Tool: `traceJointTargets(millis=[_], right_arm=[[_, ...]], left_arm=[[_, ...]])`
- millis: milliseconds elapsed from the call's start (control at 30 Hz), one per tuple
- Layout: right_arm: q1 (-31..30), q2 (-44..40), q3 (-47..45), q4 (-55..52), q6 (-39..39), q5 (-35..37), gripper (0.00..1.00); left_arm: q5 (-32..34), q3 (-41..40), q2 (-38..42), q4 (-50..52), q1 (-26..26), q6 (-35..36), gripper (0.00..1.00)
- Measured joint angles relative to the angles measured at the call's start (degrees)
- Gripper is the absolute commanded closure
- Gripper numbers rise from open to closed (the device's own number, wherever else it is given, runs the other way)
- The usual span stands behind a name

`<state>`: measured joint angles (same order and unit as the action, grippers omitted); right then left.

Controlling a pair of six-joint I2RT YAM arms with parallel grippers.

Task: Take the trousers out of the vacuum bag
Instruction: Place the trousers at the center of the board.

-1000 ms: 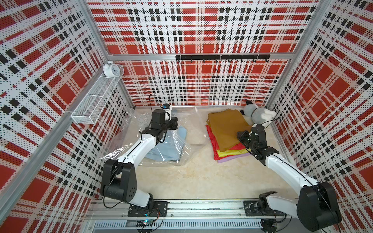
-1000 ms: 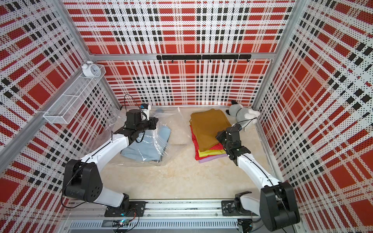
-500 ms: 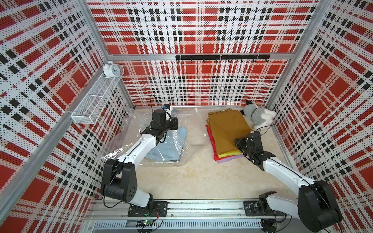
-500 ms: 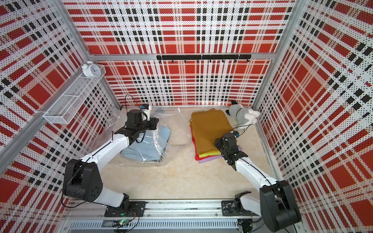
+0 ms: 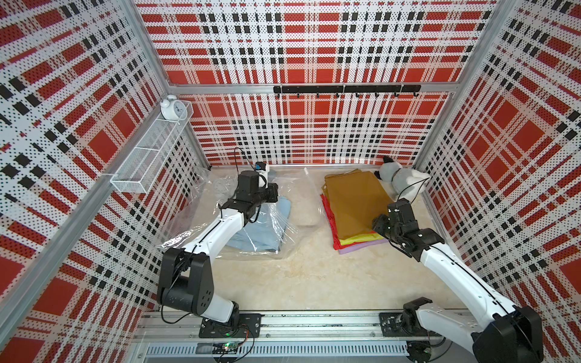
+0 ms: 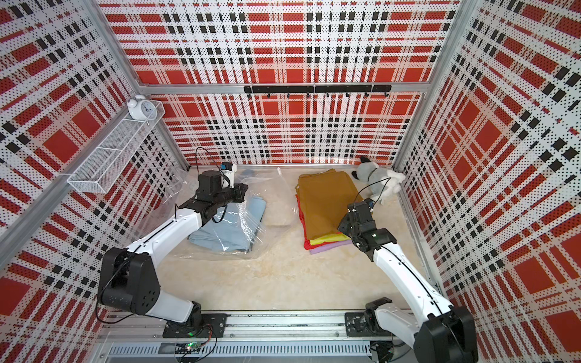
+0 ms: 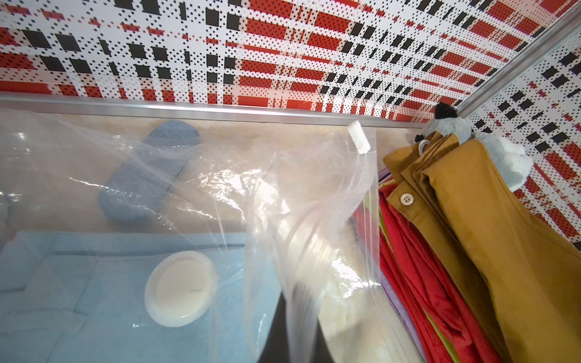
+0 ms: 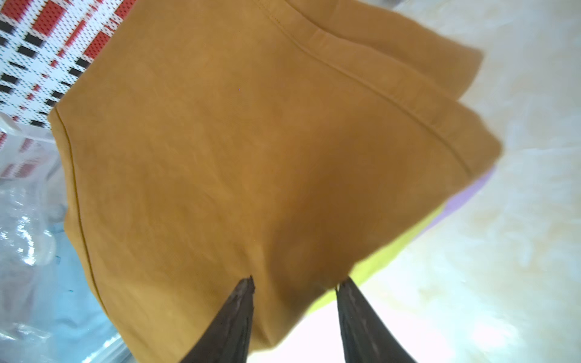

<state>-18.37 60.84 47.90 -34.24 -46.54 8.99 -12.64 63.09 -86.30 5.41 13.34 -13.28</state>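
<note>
At the front edge a metal rail (image 5: 314,323) carries both arm bases, and beyond it lies a pale, marbled tabletop (image 5: 314,276). On the right side the right tool (image 8: 295,283) hovers at the near end of a stack (image 5: 355,201) of folded trousers that lies outside the bag on the tabletop, mustard on top, then red, yellow-green and lilac. Its jaws stand apart and hold nothing. On the left side the crinkly clear bag (image 5: 220,232) is spread on the tabletop with light blue trousers (image 5: 264,226) inside, and its white valve cap (image 7: 180,289) lies over them. The left tool (image 5: 273,194) is closed, pinching a gathered fold of the bag film near its far end. A grey-white toy (image 5: 399,179) sits in the far right corner. Red, black and white plaid perforated walls (image 5: 314,132) enclose three sides. The back wall bears a black hook bar (image 5: 345,89), and the left wall bears a wire shelf (image 5: 147,157) with a white clock (image 5: 171,108).
</note>
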Motion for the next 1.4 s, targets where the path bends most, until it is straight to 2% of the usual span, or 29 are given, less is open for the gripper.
traceJointTargets(millis=[267, 400, 600, 767, 933, 1200, 1300, 1400], right_arm=[[-0.3, 0.9, 4.7, -4.9, 6.0, 1.7, 0.49], [-0.3, 6.6, 7.1, -2.6, 8.4, 2.6, 0.49], [-0.3, 13.5, 6.1, 2.0, 9.5, 1.3, 0.49], [-0.3, 15.6, 2.8, 5.6, 8.9, -0.7, 0.49], [-0.9, 15.2, 3.3, 6.4, 9.3, -1.9, 0.48], [-9.2, 19.4, 15.5, 9.6, 11.8, -7.5, 0.46], [-12.9, 24.3, 19.8, 11.8, 12.1, -9.7, 0.45], [-16.0, 31.6, 23.8, 16.8, 11.8, -15.1, 0.44]], left_arm=[[0.0, 1.4, 0.0, 0.6, 0.0, -0.2, 1.00], [0.3, 3.4, 0.0, 0.7, 0.6, -0.5, 1.00], [1.3, 6.4, 0.0, 2.2, 2.5, -0.3, 1.00], [1.9, 7.7, 0.0, 2.8, 2.5, -0.1, 1.00], [2.4, 7.7, 0.0, 3.1, 2.6, 0.1, 1.00], [3.8, 7.6, 0.4, 3.2, 4.1, 0.1, 1.00], [4.6, 7.5, 0.7, 3.2, 4.8, 0.1, 1.00], [5.9, 7.1, 1.1, 3.2, 5.5, 0.5, 1.00]])
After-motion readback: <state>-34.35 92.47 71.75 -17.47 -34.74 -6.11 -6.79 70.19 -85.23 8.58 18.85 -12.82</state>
